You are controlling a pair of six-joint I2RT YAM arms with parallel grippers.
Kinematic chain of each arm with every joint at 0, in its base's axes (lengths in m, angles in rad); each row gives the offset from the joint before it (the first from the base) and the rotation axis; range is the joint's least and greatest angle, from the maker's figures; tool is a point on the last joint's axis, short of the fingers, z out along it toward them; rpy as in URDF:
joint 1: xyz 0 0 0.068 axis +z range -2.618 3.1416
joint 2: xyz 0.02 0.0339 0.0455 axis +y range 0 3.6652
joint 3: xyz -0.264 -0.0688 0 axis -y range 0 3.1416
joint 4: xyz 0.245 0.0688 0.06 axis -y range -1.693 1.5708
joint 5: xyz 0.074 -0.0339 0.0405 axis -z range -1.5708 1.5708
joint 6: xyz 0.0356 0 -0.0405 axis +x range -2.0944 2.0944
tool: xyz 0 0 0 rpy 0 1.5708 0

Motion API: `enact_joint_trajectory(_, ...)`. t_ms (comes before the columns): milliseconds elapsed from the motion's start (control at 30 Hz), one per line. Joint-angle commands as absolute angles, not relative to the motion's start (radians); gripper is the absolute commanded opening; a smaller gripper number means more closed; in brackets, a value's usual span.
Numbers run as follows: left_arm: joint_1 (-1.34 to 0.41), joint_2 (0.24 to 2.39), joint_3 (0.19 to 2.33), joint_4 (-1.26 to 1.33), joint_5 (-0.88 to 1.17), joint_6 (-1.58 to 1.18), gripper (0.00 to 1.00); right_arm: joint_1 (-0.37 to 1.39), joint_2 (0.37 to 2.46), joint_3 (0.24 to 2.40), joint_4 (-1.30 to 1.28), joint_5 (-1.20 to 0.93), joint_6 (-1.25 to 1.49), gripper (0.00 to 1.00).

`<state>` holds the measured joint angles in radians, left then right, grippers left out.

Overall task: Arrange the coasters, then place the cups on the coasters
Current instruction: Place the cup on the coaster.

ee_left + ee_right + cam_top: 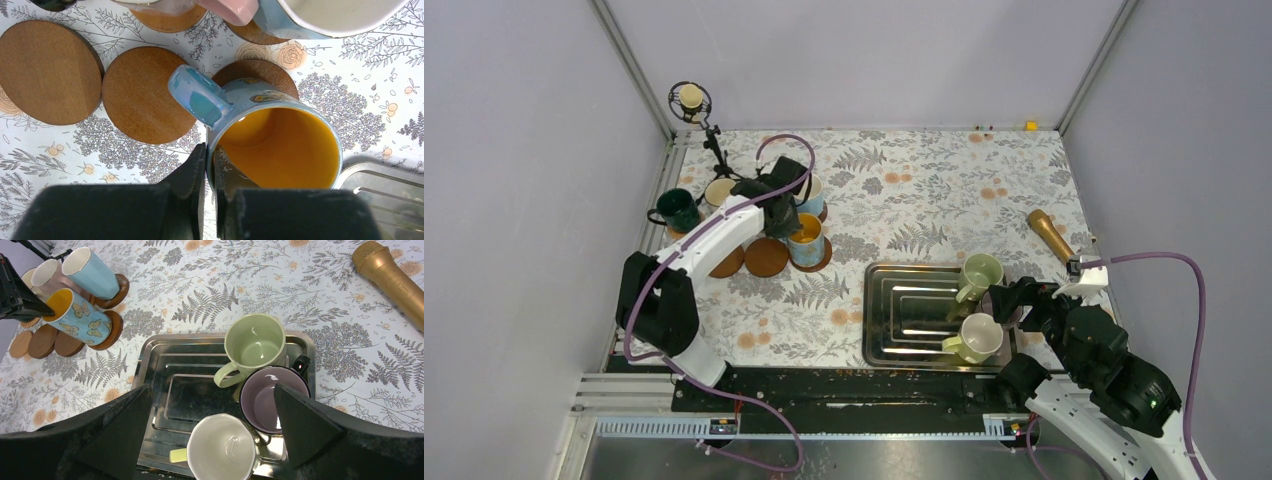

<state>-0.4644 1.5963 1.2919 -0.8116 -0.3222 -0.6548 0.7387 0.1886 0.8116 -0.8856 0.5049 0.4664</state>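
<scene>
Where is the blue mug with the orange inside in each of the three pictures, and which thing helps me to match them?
Top external: the blue mug is left of centre, at the end of the left arm.
Left wrist: the blue mug fills the middle right, its rim pinched by the left gripper.
Right wrist: the blue mug is at the upper left.
Shared landmark: the steel tray.

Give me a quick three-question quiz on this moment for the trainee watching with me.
1. True or false: the right jaws are shut.
2. How many mugs stand in the steel tray?
3. The left jaws pinch the rim of: A) the butterfly mug; B) the pale green mug; C) a bare coaster.

Key: 1 false; 2 three; 3 A.
</scene>
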Motion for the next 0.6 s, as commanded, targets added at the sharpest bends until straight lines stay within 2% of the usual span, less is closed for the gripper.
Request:
enact_joint_trajectory(0,-0.471,1.598,1.375,-0.769,-0.370,-0.647,0.07,0.737,0.196,0.805,-0.850,0.517,0.451,0.99)
enact_joint_trajectory(67,-0.470,1.604,1.384,-0.775,-0.370,-0.644,0.13,0.738,0.198,0.806,-0.851,0.517,0.449,1.00)
enact_joint_trajectory(167,-0.472,1.604,1.387,-0.775,-0.365,-0.638,0.15,0.737,0.198,0.804,-0.849,0.518,0.450,0.99)
enact_joint_trajectory(300,-0.472,1.614,1.398,-0.774,-0.353,-0.635,0.08,0.738,0.198,0.802,-0.849,0.518,0.449,1.00)
enact_joint_trajectory(567,-0.473,1.633,1.406,-0.773,-0.331,-0.638,0.06,0.738,0.195,0.803,-0.848,0.522,0.447,1.00)
